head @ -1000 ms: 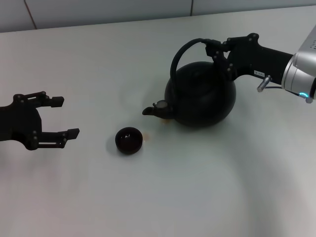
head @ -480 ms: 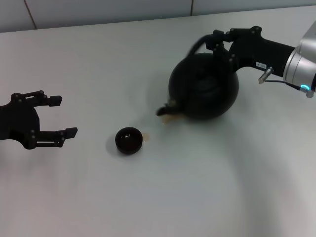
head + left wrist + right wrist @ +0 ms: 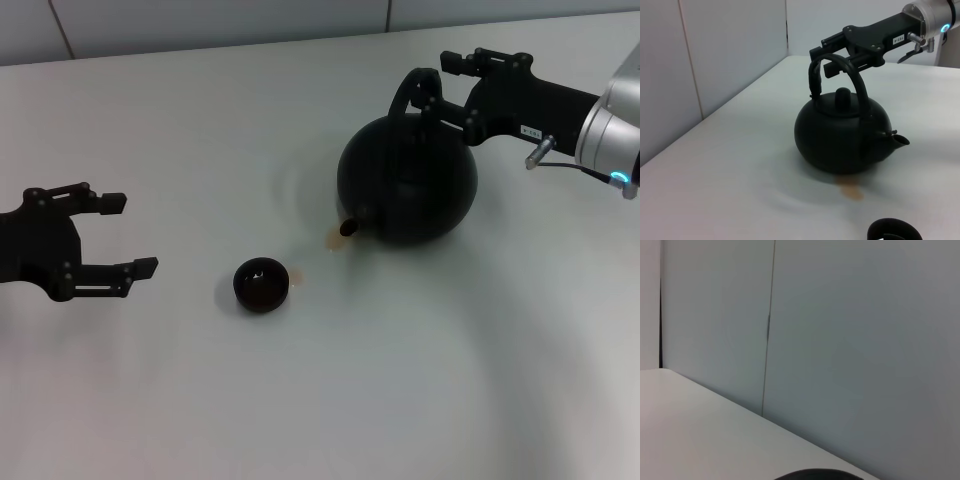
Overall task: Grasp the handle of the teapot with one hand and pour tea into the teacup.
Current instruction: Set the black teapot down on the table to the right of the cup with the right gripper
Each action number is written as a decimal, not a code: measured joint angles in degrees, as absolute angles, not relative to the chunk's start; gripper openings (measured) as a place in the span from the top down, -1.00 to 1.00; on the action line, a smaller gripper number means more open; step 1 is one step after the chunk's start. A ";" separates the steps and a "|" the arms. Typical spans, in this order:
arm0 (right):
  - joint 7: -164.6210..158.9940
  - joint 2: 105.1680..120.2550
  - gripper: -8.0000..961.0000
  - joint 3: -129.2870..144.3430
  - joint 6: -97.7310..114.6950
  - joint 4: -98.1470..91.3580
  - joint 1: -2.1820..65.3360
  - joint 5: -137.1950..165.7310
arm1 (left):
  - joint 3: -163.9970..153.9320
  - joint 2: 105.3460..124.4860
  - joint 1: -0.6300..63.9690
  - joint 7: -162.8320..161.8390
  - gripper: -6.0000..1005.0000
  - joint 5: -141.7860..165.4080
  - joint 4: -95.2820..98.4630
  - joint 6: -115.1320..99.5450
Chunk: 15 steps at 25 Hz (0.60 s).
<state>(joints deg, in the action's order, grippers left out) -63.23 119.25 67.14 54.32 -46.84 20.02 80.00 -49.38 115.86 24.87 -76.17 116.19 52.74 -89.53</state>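
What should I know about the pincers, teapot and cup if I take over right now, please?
Right pincer: opening at the handle, the teapot standing on the table.
Left pincer: open, empty, parked at the robot's left.
Cup: upright on the table, between the two arms, apart from the teapot.
A small brown spill lies under the spout.
Done: teapot set down.
Left: finish letting go of the handle.

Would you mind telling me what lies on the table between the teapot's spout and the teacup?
Only a small brownish tea stain just below the teapot spout and another right beside the teacup; the rest of the table toward the teacup is bare. The head view shows this.
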 joint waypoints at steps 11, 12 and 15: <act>-60.29 119.74 -0.17 68.00 55.21 -48.64 16.67 79.81 | -49.40 116.21 24.64 -76.33 -0.73 116.19 53.21 -89.69; -60.29 119.74 -0.17 68.00 55.21 -48.64 16.67 79.81 | -49.40 116.21 24.64 -76.33 -0.73 116.19 53.21 -89.69; -59.76 119.80 -0.17 68.46 56.22 -48.96 15.43 79.10 | -49.39 116.60 24.46 -76.51 -0.73 116.18 53.96 -89.78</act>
<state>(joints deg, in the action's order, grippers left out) -59.76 119.80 68.46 56.22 -48.96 15.43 79.10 -49.39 116.60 24.46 -76.51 116.19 53.96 -89.78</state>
